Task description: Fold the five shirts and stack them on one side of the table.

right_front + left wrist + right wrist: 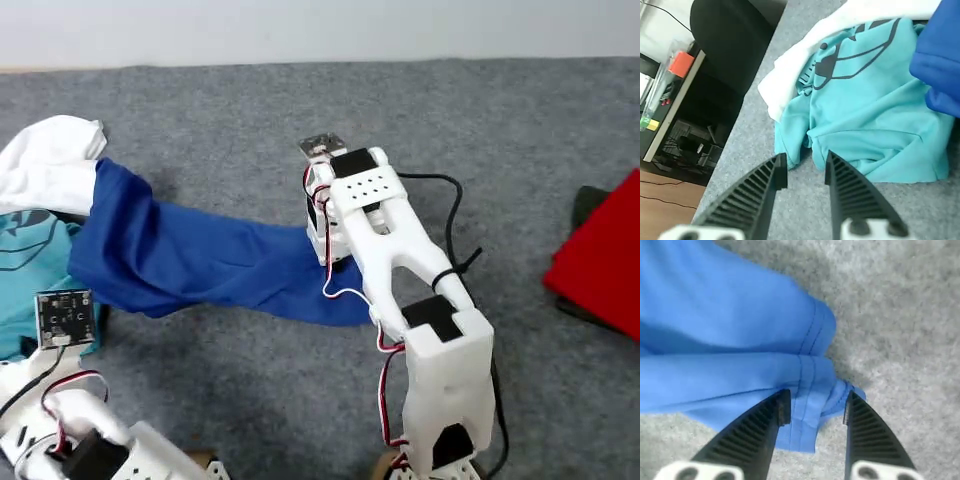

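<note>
- The right gripper (816,407) points down at the table (200,110) with its fingers spread. The stitched hem of the blue shirt (730,330) lies bunched between them.
- The left gripper (806,167) also stands parted and holds nothing. It sits above bare grey surface, just beside the rumpled edge of the teal shirt (865,110).
- The teal shirt carries a dark printed graphic (840,55) of curved outlines. Whether it includes letters I cannot tell.
- In the high view the blue shirt stretches from the pile at one side of the table towards the middle. Its far end touches the teal shirt and the white shirt (50,160).
- A red shirt (605,255) lies well apart at the opposite edge, over something dark (588,205).
- Open grey surface runs along the far side up to the pale wall (300,30), and again between the blue shirt and the red one.
- In the left wrist view the table's edge falls away just beside the white shirt, with dark furniture (735,45) beyond it.
</note>
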Controlling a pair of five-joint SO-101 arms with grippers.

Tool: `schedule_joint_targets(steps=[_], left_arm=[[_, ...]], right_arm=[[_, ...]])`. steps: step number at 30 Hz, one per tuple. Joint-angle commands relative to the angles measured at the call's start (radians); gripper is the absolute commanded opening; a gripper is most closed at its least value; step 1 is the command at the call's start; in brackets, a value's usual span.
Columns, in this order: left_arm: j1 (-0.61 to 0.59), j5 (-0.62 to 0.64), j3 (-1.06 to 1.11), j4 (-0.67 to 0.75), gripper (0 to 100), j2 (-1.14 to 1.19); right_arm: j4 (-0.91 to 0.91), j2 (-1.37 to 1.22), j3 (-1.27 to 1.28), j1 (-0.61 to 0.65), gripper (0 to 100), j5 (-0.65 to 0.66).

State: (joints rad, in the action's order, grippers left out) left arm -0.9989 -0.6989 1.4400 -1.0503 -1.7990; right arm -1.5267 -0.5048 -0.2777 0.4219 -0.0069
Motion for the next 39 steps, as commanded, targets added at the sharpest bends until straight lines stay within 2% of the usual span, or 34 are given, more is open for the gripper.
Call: schedule_joint_targets(steps=[1,12,17,20,25,31,34,39], left_arm=[[-0.002,-0.011,-0.001,0.014,13,-0.008],[-0.002,-0.011,0.001,-0.029,13,-0.008],[0.0,-0.011,0.004,-0.029,13,-0.008],[0.002,-0.011,0.013,-0.029,13,-0.008],[0.0,-0.018,0.008,-0.029,13,-0.008],[-0.002,-0.029,0.012,-0.029,13,-0.008],[0.003,-0.026,0.012,-0.057,13,-0.008],[0.003,-0.026,0.005,-0.124,13,-0.008]], right_arm=[[0.03,-0.008,-0.063,0.015,19.0,-0.008],[0.137,-0.064,-0.063,0.059,18.0,0.031],[0.136,-0.064,-0.063,0.056,1.3,0.071],[0.124,-0.062,-0.063,0.059,1.7,0.091],[0.005,-0.062,-0.187,0.044,1.0,0.092],[-0.259,-0.062,-0.534,0.007,1.0,0.094],[-0.269,-0.041,-0.621,-0.039,1.0,0.094],[-0.268,0.051,-0.628,-0.088,1.0,0.095]])
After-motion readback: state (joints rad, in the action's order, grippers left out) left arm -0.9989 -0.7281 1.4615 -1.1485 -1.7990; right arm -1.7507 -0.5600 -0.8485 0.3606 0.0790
